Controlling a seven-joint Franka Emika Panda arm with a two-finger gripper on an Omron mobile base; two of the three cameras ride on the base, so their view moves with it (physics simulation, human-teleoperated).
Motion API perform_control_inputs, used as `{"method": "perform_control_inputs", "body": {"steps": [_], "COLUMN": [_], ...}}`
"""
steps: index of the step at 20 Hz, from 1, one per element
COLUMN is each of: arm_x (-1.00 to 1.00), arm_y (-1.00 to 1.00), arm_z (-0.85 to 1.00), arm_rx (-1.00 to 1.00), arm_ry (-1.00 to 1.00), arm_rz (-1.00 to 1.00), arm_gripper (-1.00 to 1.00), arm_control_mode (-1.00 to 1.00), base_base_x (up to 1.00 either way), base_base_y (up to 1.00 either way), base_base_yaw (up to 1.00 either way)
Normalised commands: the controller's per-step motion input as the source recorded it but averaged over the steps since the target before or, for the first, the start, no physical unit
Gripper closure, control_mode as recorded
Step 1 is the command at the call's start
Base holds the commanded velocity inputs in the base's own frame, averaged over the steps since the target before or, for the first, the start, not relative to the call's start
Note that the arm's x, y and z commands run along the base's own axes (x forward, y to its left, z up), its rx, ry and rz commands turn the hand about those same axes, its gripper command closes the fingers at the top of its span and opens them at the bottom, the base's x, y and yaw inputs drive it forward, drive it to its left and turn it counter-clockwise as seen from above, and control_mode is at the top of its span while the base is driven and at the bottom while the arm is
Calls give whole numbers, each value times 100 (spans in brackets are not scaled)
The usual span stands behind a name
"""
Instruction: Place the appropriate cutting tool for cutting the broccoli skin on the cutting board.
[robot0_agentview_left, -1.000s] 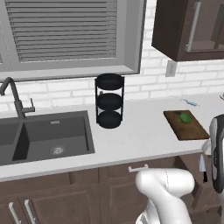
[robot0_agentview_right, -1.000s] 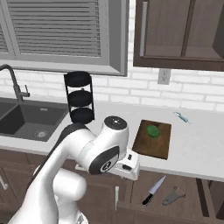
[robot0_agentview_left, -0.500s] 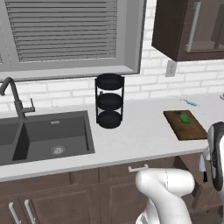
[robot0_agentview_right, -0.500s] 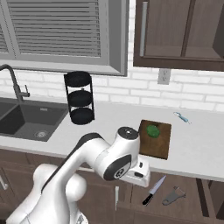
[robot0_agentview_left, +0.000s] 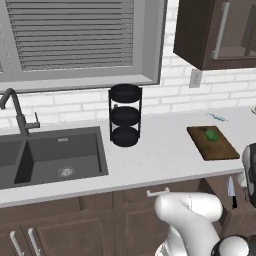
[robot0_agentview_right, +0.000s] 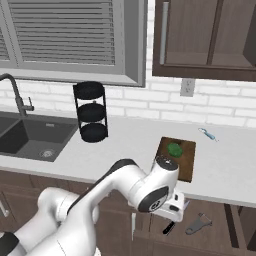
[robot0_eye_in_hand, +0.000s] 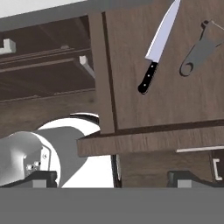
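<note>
Gripper first, and from the left base view there is little to go on: the white arm (robot0_agentview_left: 190, 215) bulks up at the lower right and its hand drops out of sight, so I cannot tell how the fingers stand. On the counter (robot0_agentview_left: 150, 155) the cutting board (robot0_agentview_left: 212, 142) lies flat toward the right, with the broccoli (robot0_agentview_left: 212, 134) sitting on its far half. A black three-tier rack (robot0_agentview_left: 125, 115) stands left of the board, well apart from it, and the sink (robot0_agentview_left: 50, 157) lies further left with its faucet (robot0_agentview_left: 17, 112) behind. Low at the right edge, a knife (robot0_agentview_left: 231, 191) shows inside an open drawer.

Over to the right base view: the arm curls down below the counter edge, and the gripper (robot0_agentview_right: 172, 214) hangs just over the open drawer (robot0_agentview_right: 210, 225) (its fingertips are too small here to read). The knife's dark handle pokes out just beside it, and a grey peeler (robot0_agentview_right: 199, 223) lies to the right of that. Up on the counter, the broccoli rests on the board, and a small light-blue utensil (robot0_agentview_right: 207, 133) lies beyond it near the wall.

Hand view now: two dark finger tips (robot0_eye_in_hand: 41, 178) sit far apart at the bottom, spread wide, nothing between them. Ahead, on the brown drawer floor, lie the black-handled knife and the grey peeler, side by side and apart.
</note>
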Motion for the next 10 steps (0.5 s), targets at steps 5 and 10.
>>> {"method": "perform_control_inputs", "body": {"steps": [5,10], "arm_x": [19,38], "arm_y": [-21,-14], "arm_z": [-37,-35], "arm_rx": [7,6], "arm_ry": [0,0], "arm_rz": [4,2], "arm_gripper": [-100,-100], "arm_control_mode": [-100,-100], "base_base_x": [0,0], "base_base_y": [0,0], "base_base_yaw": [0,0]}}
